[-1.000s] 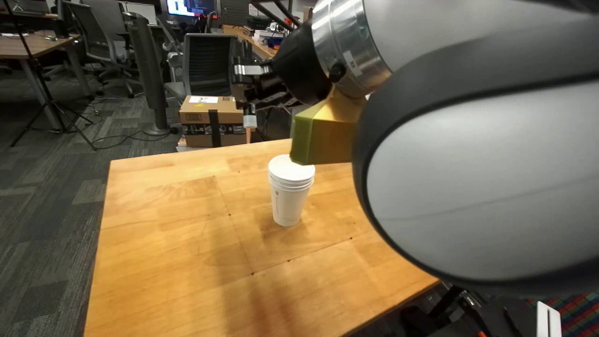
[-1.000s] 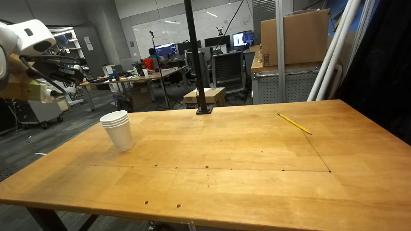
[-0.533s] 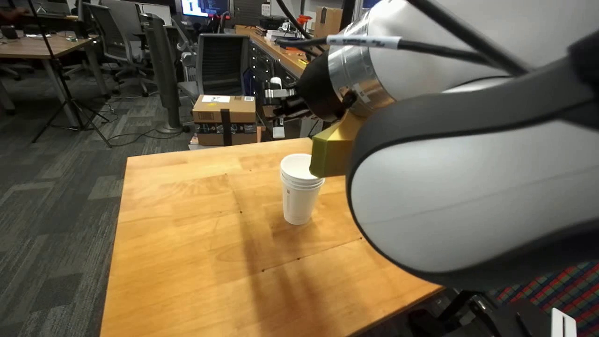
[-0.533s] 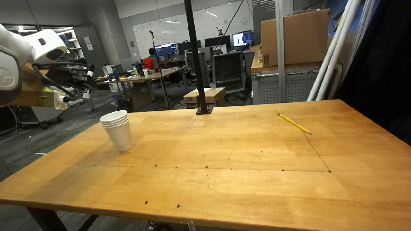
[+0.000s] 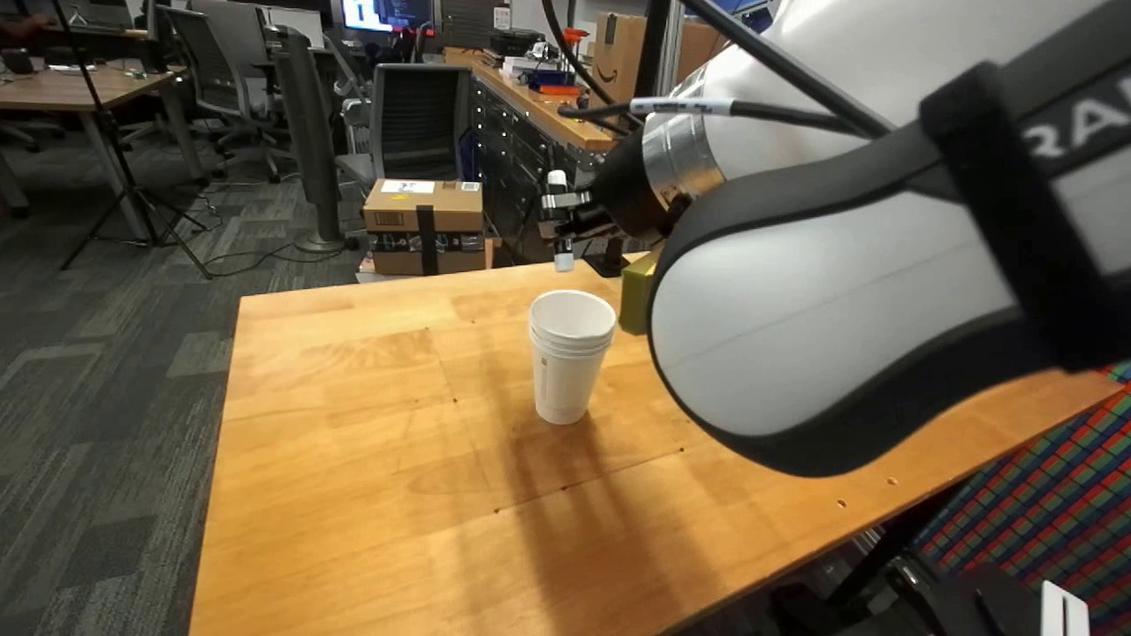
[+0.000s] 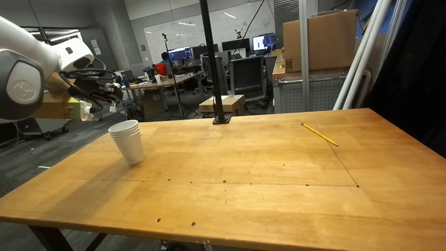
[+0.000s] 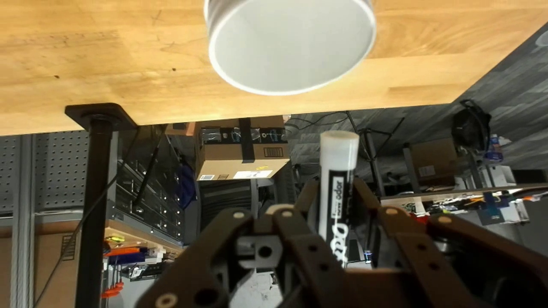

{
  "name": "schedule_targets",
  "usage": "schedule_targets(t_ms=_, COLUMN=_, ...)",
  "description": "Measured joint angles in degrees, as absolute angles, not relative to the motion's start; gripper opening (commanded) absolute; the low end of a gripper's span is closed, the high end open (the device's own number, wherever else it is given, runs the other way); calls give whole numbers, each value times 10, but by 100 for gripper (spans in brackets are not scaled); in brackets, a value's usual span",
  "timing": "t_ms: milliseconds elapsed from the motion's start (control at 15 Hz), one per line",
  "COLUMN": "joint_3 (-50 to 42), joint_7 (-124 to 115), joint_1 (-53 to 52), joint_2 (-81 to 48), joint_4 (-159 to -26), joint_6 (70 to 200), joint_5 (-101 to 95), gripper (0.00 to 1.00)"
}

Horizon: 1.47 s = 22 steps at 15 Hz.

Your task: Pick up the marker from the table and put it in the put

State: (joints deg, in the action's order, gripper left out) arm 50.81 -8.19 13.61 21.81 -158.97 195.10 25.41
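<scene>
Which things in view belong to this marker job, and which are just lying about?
Part of the job:
marker
gripper, holding it
stacked white cups, probably the target
table under the cups

Apparently unrelated:
yellow pencil
black pole
cardboard boxes
office chair

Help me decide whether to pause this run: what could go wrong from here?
A miss: in the wrist view, the marker held by the gripper ends outside the opening of the white cup stack, so letting go now would probably miss.
A knock: the white cup stack narrows toward its base, so a bump might tip it.
</scene>
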Motion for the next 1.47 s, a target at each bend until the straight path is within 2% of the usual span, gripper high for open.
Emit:
schedule_targets(t_ms=133, joint_3=513, joint_7=-61, joint_1=140, joint_2=210, joint_4=-1590, joint_6=1951, joint_5=272, gripper=9)
schedule_targets(t_ms=200, joint_3=517, joint_7=-49, joint_1=141, joint_2=207, joint_4=-1590, joint_6=1951, joint_5=283, gripper=41)
schedule_targets(t_ms=267, joint_3=522, joint_7=-37, joint_1=142, joint_2=203, joint_4=-1590, joint_6=1951, joint_5=294, gripper=42)
schedule_targets(t_ms=333, joint_3=527, joint_7=-24, joint_1=143, joint_2=200, joint_4=-1590, joint_6=1951, joint_5=307, gripper=49)
schedule_targets(t_ms=733, joint_3=542, joint_7=50, joint_1=143, joint_2=186, joint_4=-1590, joint_6=1952, joint_5=379, gripper=98)
schedule_targets(t_ms=1467, joint_3=539, joint_7=107, joint_1=133, joint_2=183, joint_4=-1589, joint_6=1951, joint_5=448, gripper=100)
